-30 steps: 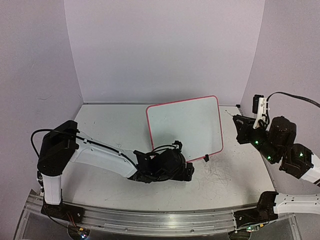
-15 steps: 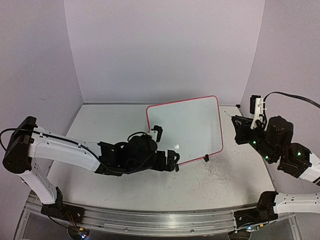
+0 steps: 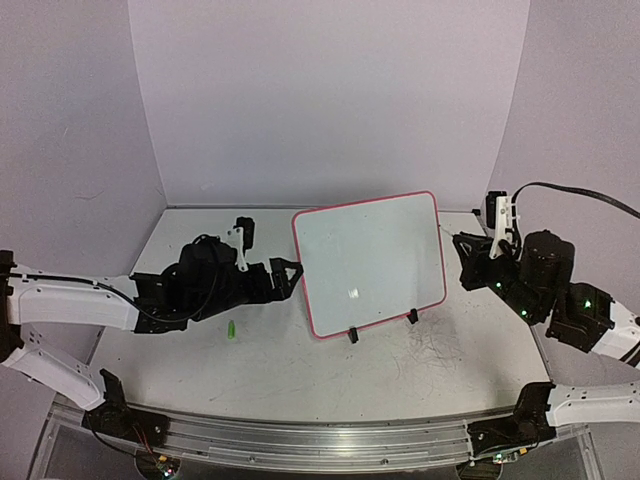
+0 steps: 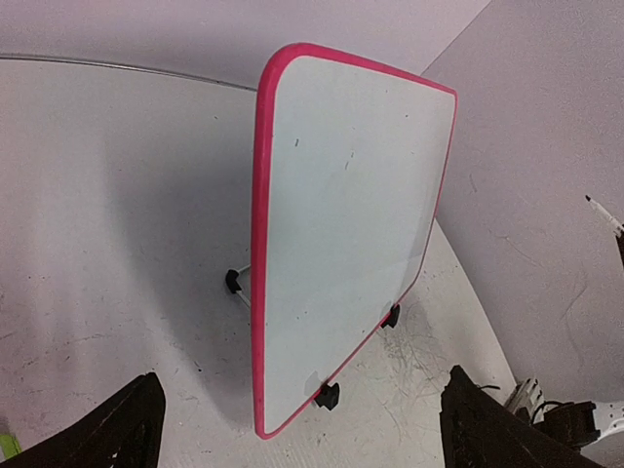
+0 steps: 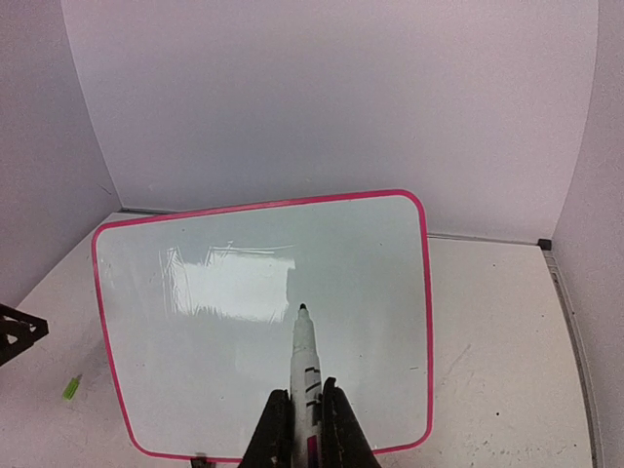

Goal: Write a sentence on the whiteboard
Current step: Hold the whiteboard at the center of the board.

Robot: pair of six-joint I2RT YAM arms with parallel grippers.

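The whiteboard [image 3: 372, 260] stands tilted on black clip feet at mid table, red-pink rim all round. Its face [image 5: 253, 322] is blank apart from glare; no sentence shows on it. My right gripper [image 5: 307, 429] is shut on a white marker [image 5: 305, 356], whose dark tip points at the board's middle, short of it. From above, that gripper [image 3: 497, 243] sits just right of the board. My left gripper [image 3: 270, 255] hovers left of the board, open wide and empty. Its view shows the board [image 4: 351, 195] at a slant between the black fingertips [image 4: 122, 429].
A small green cap [image 3: 231, 329] lies on the table in front of the left arm, also at the left edge of the right wrist view [image 5: 69, 388]. Dark scribbles [image 3: 432, 350] mark the tabletop right of the board's feet. Pale walls close in on three sides.
My left arm has swung from the board's lower front edge out to its left, jaws opening fully. The green cap now shows on the table. My right gripper has edged towards the board.
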